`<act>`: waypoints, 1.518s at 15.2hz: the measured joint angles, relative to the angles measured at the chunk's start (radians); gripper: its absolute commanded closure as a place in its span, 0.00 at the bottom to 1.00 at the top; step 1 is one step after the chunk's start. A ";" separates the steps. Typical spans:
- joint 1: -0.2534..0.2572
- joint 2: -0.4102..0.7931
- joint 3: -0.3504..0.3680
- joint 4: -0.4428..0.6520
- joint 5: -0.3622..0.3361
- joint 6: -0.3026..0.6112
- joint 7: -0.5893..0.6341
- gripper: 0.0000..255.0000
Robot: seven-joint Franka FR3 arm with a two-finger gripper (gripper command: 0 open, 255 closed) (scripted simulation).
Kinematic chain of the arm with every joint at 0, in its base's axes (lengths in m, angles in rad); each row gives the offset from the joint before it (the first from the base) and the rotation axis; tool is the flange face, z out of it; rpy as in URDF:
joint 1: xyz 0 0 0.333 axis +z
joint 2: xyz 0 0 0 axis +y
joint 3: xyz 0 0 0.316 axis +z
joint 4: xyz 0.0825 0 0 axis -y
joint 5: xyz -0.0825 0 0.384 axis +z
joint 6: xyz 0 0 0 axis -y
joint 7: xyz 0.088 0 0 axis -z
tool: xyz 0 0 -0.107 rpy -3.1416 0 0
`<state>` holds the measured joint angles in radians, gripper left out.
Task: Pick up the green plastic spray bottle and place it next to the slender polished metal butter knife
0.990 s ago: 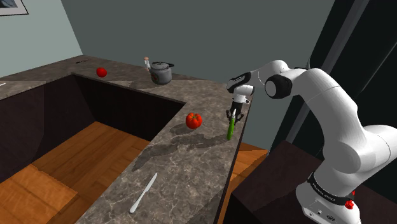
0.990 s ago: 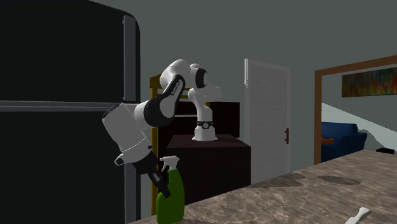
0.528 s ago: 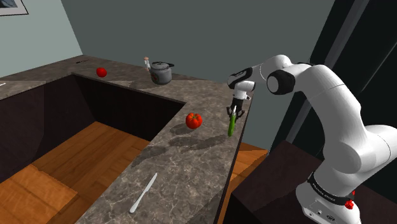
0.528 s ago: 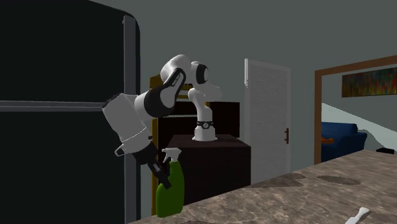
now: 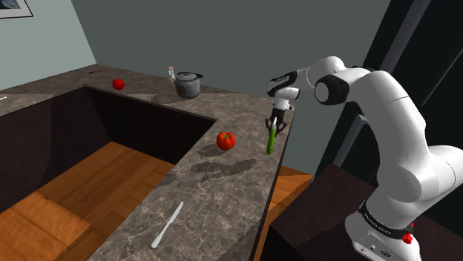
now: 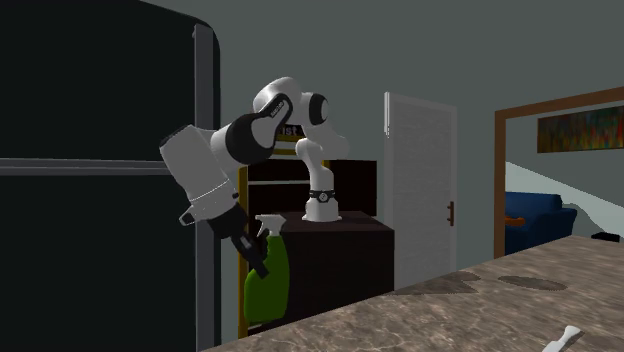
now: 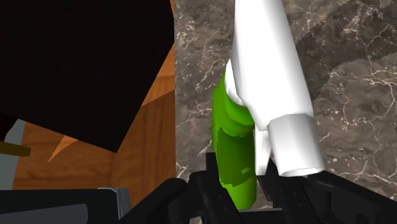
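**The claw has the green bottle**

The black gripper [image 5: 275, 123] is clamped tight on the green spray bottle [image 5: 270, 141], up near its white top. The bottle hangs upright over the grey stone counter [image 5: 215, 185], close to the edge on the arm's side. In the second exterior view its bottom looks just off the counter. In the wrist view the two fingers squeeze the green body from both sides, with the white spray head sticking out past them. A red tomato [image 5: 226, 140] sits on the counter near the bottle. The butter knife [image 5: 167, 225] lies flat on the same counter, well apart from the bottle, toward the shoulder view's bottom edge.
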<state>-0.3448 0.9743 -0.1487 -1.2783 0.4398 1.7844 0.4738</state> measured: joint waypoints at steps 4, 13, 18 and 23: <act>0.001 -0.039 -0.005 -0.017 -0.005 -0.022 0.005 1.00; 0.006 -0.118 -0.012 -0.031 -0.015 -0.083 0.026 1.00; 0.007 -0.158 -0.016 -0.031 -0.021 -0.122 0.037 1.00; 0.007 -0.192 -0.019 -0.021 -0.027 -0.164 0.052 1.00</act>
<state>-0.3376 0.7821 -0.1680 -1.2988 0.4131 1.6206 0.5258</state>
